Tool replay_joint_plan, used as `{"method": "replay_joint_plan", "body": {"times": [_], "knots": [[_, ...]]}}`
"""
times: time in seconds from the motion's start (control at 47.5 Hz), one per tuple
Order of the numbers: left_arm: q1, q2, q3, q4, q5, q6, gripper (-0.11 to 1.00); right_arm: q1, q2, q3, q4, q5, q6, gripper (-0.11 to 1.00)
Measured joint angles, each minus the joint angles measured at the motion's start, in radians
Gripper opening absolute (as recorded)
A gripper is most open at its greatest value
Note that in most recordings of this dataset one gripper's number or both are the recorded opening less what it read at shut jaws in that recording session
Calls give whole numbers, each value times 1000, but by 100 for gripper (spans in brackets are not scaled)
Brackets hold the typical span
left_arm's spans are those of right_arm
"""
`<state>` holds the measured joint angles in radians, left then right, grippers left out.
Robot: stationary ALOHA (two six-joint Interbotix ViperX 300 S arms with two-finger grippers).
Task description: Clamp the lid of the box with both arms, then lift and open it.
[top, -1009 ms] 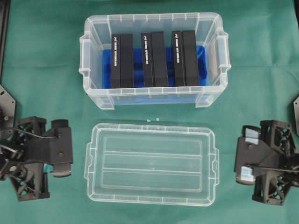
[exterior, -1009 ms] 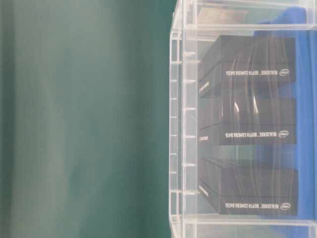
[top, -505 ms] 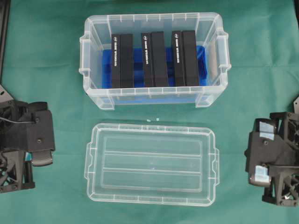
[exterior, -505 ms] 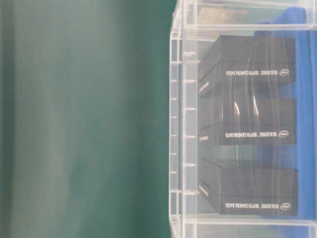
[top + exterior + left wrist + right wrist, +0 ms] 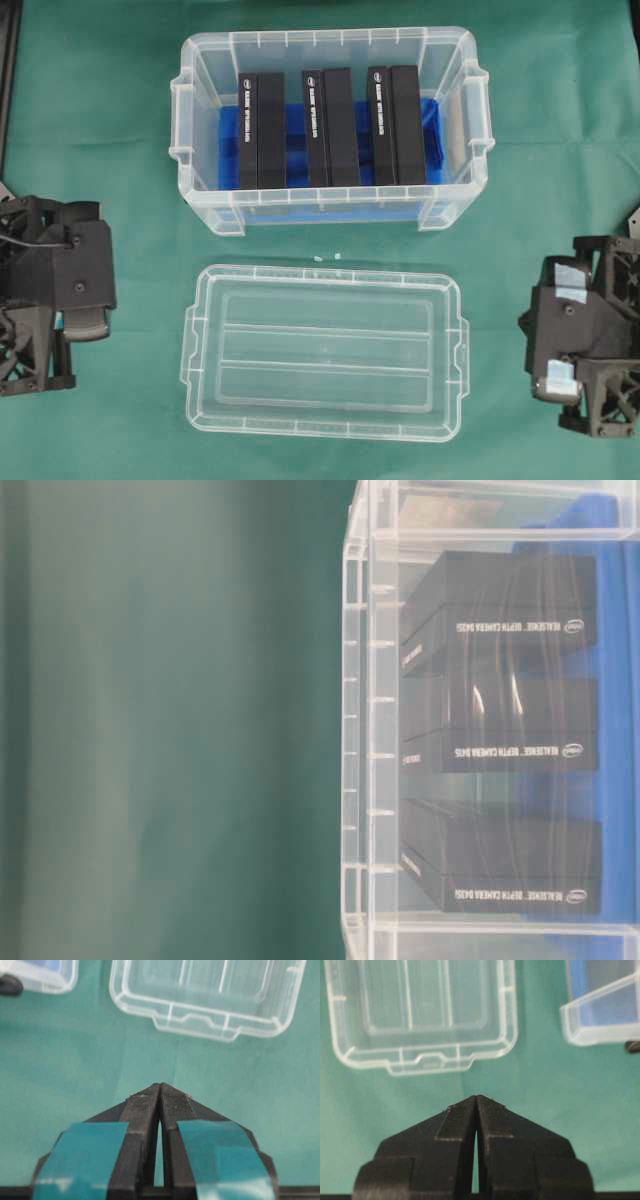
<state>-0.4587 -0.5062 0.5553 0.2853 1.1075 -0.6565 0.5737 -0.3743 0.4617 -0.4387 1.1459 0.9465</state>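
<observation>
Lying flat on the green desk (image 5: 110, 120), the lid (image 5: 325, 350) sits just in front of the box (image 5: 330, 128), apart from it; the box holds black blocks (image 5: 326, 126) on a blue liner (image 5: 432, 120). The left end effector (image 5: 160, 1091) is clenched, tips together, pointing at the lid's short edge from well apart. The right end effector (image 5: 477, 1101) is likewise clenched and empty, facing the opposite short edge.

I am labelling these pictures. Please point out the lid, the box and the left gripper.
lid (image 5: 325, 350), overhead view, middle panel.
box (image 5: 330, 205), overhead view, near wall.
left gripper (image 5: 160, 1091), left wrist view, closed tips.
</observation>
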Motion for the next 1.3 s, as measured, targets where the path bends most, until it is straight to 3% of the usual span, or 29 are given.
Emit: {"method": "replay_joint_plan", "body": {"times": [0.252, 0.421, 0.652, 0.862, 1.03, 1.304], "knots": [[66, 2, 0, 17, -178, 115, 1, -43, 0, 0, -87, -100, -28, 0], [77, -8, 2, 52, -351, 187, 1, -44, -2, 0, -195, -198, -26, 0], [109, -38, 17, 58, -558, 281, 1, -46, -9, 0, -374, -336, -17, 0], [156, -52, 20, 60, -620, 341, 1, -67, -14, 0, -500, -379, -15, 0], [255, -58, 21, 60, -634, 376, 1, -155, -58, 2, -541, -403, -15, 0], [416, -95, 23, 60, -701, 443, 1, -344, -172, 52, -551, -512, -25, 0]]}}
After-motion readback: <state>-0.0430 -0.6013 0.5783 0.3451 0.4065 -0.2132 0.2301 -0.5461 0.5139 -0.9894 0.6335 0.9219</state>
